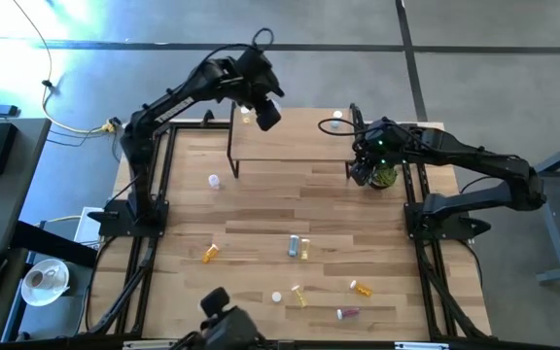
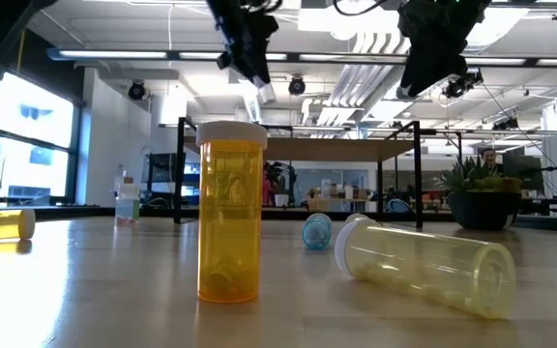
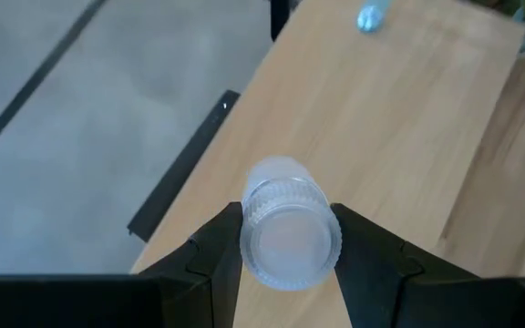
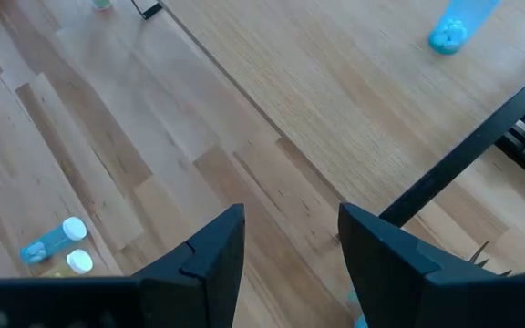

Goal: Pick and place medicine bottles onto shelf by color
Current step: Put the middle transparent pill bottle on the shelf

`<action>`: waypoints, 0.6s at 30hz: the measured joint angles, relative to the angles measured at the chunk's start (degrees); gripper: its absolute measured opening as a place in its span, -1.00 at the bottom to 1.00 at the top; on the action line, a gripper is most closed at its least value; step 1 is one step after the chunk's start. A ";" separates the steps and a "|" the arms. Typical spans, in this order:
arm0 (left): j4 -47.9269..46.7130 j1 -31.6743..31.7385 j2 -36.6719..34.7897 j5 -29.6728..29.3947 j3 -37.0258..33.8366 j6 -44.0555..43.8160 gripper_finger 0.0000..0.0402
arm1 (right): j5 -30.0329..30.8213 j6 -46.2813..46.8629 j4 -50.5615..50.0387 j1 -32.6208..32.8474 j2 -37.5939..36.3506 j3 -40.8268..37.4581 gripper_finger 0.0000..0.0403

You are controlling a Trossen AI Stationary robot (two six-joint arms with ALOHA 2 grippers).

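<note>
My left gripper (image 1: pixel 266 114) is over the far left corner of the shelf (image 1: pixel 295 144) and is shut on a clear white-capped medicine bottle (image 3: pixel 289 230). It also shows in the low view (image 2: pixel 262 92). A blue bottle (image 1: pixel 335 124) stands on the shelf's far right part. My right gripper (image 4: pixel 290 260) is open and empty, above the shelf's right end beside the potted plant (image 1: pixel 385 178). Several more bottles are on the table: a clear one (image 1: pixel 214 180), an orange one (image 1: pixel 210 253), a blue-grey one (image 1: pixel 293 245) and a yellow one (image 1: pixel 305 247). My left gripper pinches the clear bottle between its two fingers at the ribbed white cap end (image 3: pixel 255 239), one finger on each side. The fingers slant down from above and lie along the bottle. The bottle points down at the shelf top (image 3: pixel 399 146) and is lifted clear of it.
More bottles lie near the front edge: a yellow one (image 1: pixel 298 295), an orange one (image 1: pixel 361 288) and a pinkish one (image 1: pixel 346 312), with a white-capped one standing upright. In the low view a yellow bottle (image 2: pixel 230 217) stands upright and a pale one (image 2: pixel 424 263) lies beside it.
</note>
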 joint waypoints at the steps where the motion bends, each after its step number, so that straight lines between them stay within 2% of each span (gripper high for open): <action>1: -0.11 -0.02 0.65 0.00 0.00 -0.01 -0.32 | 0.00 0.00 -0.02 0.00 0.00 0.00 -0.16; 18: -2.60 0.37 7.77 -0.26 0.02 0.00 -0.32 | 0.13 -0.63 -0.04 0.00 0.02 0.00 -0.16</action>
